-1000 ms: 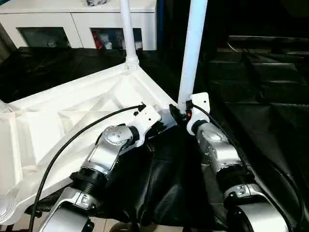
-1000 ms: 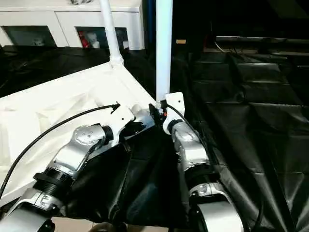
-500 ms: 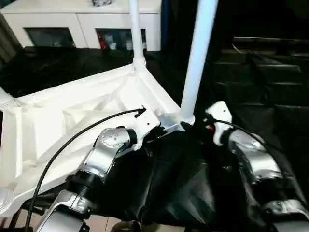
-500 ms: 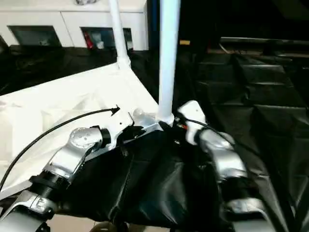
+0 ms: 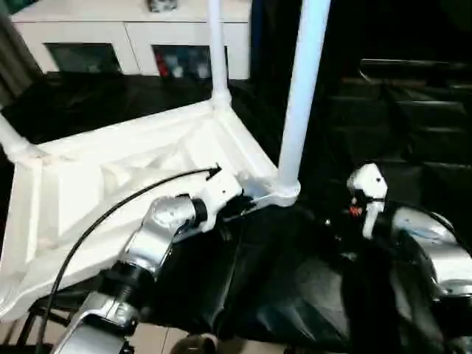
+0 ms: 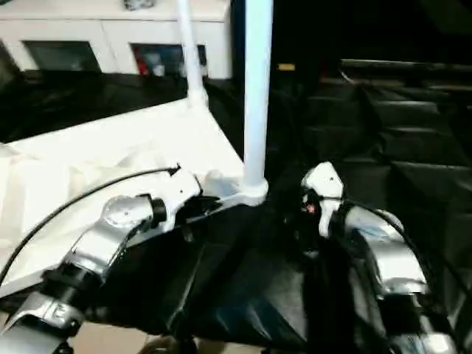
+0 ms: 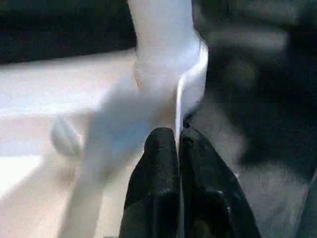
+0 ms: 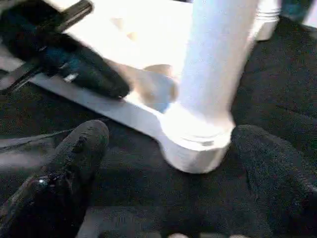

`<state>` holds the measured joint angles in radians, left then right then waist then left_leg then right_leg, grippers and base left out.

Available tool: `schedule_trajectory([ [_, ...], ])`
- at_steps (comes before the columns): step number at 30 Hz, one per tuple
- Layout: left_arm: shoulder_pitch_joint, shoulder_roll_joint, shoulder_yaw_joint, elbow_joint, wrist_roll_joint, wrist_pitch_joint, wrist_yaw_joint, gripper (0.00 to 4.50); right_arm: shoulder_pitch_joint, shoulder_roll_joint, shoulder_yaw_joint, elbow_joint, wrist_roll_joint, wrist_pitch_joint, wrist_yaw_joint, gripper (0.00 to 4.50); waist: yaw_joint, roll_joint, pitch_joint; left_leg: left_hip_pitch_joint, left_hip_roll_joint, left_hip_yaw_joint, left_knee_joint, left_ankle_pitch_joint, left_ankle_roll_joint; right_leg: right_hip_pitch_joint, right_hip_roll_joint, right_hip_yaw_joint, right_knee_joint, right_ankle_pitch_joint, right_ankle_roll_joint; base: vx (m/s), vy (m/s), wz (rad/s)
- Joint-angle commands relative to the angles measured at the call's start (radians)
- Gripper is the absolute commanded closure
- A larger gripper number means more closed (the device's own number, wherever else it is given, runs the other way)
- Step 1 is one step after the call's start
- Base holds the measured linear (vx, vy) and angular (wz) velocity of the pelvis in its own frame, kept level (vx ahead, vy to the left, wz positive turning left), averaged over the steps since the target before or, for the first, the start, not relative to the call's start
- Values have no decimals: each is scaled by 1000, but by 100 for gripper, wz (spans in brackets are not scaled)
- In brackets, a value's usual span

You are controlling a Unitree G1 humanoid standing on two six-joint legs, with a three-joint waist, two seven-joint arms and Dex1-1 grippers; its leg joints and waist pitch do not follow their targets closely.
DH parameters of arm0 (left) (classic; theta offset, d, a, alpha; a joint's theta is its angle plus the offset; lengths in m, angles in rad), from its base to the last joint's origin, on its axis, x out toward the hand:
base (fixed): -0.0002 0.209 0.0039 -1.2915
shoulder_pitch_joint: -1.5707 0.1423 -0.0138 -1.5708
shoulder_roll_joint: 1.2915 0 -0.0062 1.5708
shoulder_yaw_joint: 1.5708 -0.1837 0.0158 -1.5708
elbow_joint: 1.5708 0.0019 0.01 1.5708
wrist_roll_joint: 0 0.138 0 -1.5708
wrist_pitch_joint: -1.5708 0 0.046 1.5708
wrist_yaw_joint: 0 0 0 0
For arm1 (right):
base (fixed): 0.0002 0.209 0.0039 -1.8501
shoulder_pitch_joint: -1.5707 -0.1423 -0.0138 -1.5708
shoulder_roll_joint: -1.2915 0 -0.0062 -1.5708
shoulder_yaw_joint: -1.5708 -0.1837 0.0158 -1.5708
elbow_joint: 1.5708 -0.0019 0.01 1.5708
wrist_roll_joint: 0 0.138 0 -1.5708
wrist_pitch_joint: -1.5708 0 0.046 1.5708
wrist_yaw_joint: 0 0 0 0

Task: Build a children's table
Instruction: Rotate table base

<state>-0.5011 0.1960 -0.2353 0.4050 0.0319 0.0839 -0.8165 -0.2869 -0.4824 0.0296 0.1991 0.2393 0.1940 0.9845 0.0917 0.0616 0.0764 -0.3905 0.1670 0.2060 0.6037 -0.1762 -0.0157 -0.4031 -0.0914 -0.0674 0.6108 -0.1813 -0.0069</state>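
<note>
The children's table's white tabletop [image 5: 110, 184] lies upside down on black cloth, ribbed underside up. One white leg [image 5: 299, 96] stands upright in the near right corner socket [image 5: 279, 193]. A second leg [image 5: 216, 51] stands in the far corner. The foot of a third leg [image 5: 11, 140] shows at the left. My left gripper [image 7: 178, 136] is shut on the thin rim of the tabletop just beside the near socket. To the right of that leg, clear of it, my right gripper [image 8: 171, 136] is open, and its fingers [image 8: 74, 153] stand wide apart.
A white cabinet [image 5: 110, 37] with glass doors stands at the back. Crumpled black sheeting [image 5: 295, 295] covers the ground in front of me and to the right. A black cable [image 5: 110, 214] arcs over my left forearm.
My right gripper has let go of the near leg, opened wide and drawn back to the right. The left gripper stays on the rim. The camera has shifted.
</note>
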Motion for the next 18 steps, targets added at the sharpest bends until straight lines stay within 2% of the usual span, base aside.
schedule_trajectory([
  [1,-11,10,28,-43,-36,19,-17,383,6,-6,19,-45,22,25,28,0,3,-19,-85,18,68,-37,-66,-198,96,47,-67,43,-76,-210,-244,0,0,0],
  [4,-9,30,48,-76,-57,30,-30,361,7,-4,27,-64,26,37,36,0,0,-19,-83,17,65,-38,-67,-215,83,48,-67,43,-79,-242,-231,0,0,0],
  [7,25,116,88,-178,-113,118,-116,338,-5,14,45,-86,29,59,28,0,-2,-7,-83,20,63,-39,-69,-225,64,45,-66,43,-80,-270,-224,0,0,0],
  [8,33,130,90,-196,-120,134,-131,338,-8,17,47,-86,29,61,27,0,-4,-9,-83,20,65,-40,-70,-226,61,46,-66,43,-79,-267,-223,0,0,0],
  [9,52,163,93,-236,-137,169,-166,317,-15,25,54,-87,30,66,24,0,-6,-10,-83,19,65,-41,-72,-224,58,47,-66,43,-74,-265,-223,0,0,0],
  [10,71,194,95,-273,-152,201,-197,308,-20,32,60,-88,30,71,22,0,-9,-7,-81,21,63,-39,-72,-235,61,41,-61,43,-79,-287,-217,0,0,0],
  [11,107,243,96,-336,-175,253,-236,304,-32,48,73,-80,30,73,24,0,-8,-5,-82,27,65,-37,-72,-242,53,38,-63,45,-78,-295,-220,0,0,0],
  [12,107,243,96,-336,-175,253,-236,304,-32,48,73,-80,30,73,24,0,-7,-2,-84,24,67,-41,-74,-239,49,40,-64,45,-72,-289,-223,0,0,0],
  [15,232,368,114,-542,-256,413,-292,304,-79,115,122,-31,19,75,28,0,-11,-7,-81,25,68,-40,-79,-254,40,34,-60,45,-71,-298,-227,0,0,0],
  [16,232,368,114,-542,-256,413,-292,304,-79,115,122,-31,19,75,28,0,-16,-2,-80,27,66,-39,-81,-270,32,31,-58,46,-71,-306,-229,0,0,0],
  [17,290,402,129,-627,-281,465,-283,304,-100,147,145,-8,11,76,30,0,-10,-7,-83,33,70,-40,-78,-275,19,30,-63,47,-66,-303,-233,0,0,0],
  [18,291,402,130,-628,-281,467,-282,304,-100,148,145,-7,10,76,30,0,-11,-4,-78,31,69,-39,-83,-285,20,28,-60,48,-73,-316,-229,0,0,0],
])
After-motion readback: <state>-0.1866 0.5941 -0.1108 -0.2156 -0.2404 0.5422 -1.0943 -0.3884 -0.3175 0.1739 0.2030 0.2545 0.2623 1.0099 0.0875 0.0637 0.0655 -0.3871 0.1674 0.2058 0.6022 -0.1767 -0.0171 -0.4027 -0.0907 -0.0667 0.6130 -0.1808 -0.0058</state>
